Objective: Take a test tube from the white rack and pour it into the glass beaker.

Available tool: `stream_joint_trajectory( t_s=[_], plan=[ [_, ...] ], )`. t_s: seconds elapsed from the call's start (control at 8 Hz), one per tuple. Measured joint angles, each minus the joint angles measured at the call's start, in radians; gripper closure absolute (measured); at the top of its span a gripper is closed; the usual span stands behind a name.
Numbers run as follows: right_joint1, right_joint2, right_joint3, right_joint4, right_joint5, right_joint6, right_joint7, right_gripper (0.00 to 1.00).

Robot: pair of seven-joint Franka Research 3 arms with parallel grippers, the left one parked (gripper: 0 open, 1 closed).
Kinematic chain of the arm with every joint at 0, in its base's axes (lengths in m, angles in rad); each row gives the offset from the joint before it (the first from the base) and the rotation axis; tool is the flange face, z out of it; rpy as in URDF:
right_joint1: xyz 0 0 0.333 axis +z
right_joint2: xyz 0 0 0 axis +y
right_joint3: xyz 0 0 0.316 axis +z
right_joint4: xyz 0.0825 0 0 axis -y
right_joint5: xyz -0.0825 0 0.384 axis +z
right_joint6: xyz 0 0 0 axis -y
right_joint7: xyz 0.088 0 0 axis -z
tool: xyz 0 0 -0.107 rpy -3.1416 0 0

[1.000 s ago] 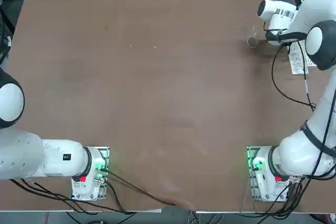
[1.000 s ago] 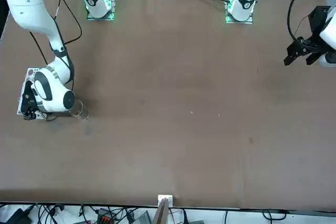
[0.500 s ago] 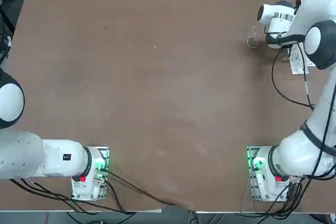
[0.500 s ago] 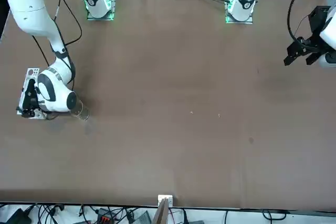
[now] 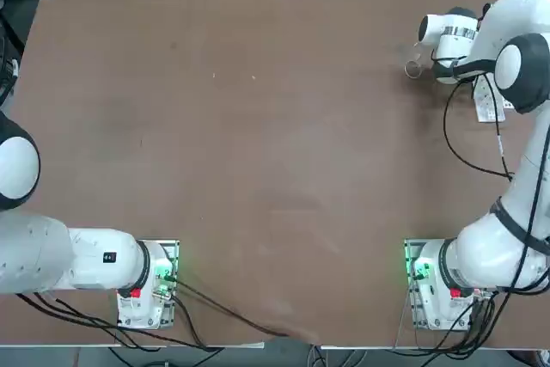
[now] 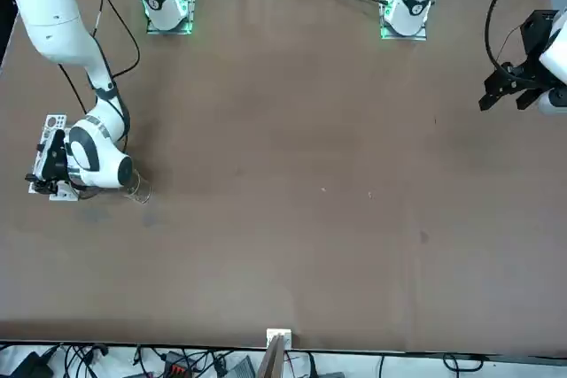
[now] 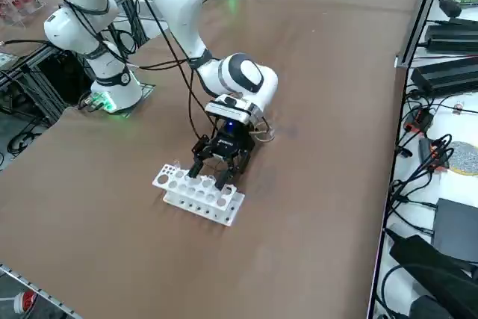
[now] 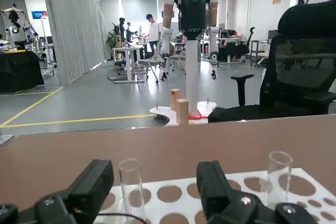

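Right gripper [image 7: 217,172] hangs low over the white rack [image 7: 199,195], fingers spread apart and holding nothing.

From the wrist, one clear test tube [image 8: 130,184] stands between the two black fingertips [image 8: 93,183], another tube [image 8: 278,172] further along the rack. Just behind the wrist, the glass beaker [image 5: 413,67] sits on the brown table [image 5: 258,143].

White rack [image 7: 198,195]: you see it flat on the worktop near the edge, long and narrow, rows of round holes on top.
Test tubes [image 8: 131,187]: two clear tubes stand upright in the rack's holes.
Glass beaker [image 5: 413,67]: small, clear, upright on the worktop, near the rack but apart from it.
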Motion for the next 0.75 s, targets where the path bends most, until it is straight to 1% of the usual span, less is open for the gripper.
stream_joint_trajectory(
  t_s=[0.12, 0.38, 0.5, 0.62, 0.75],
  plan=[
    [0.000, 0.004, 0.000, 0.000, -0.010, 0.000, 0.004, 0.05],
    [0.000, 0.005, 0.000, 0.001, -0.018, 0.000, 0.005, 0.11],
    [0.000, 0.005, 0.000, 0.001, -0.018, 0.000, 0.005, 0.18],
    [0.000, 0.006, 0.000, 0.001, -0.018, 0.000, 0.007, 0.34],
    [0.000, 0.010, 0.000, 0.001, -0.018, 0.000, 0.007, 0.35]
  ],
)
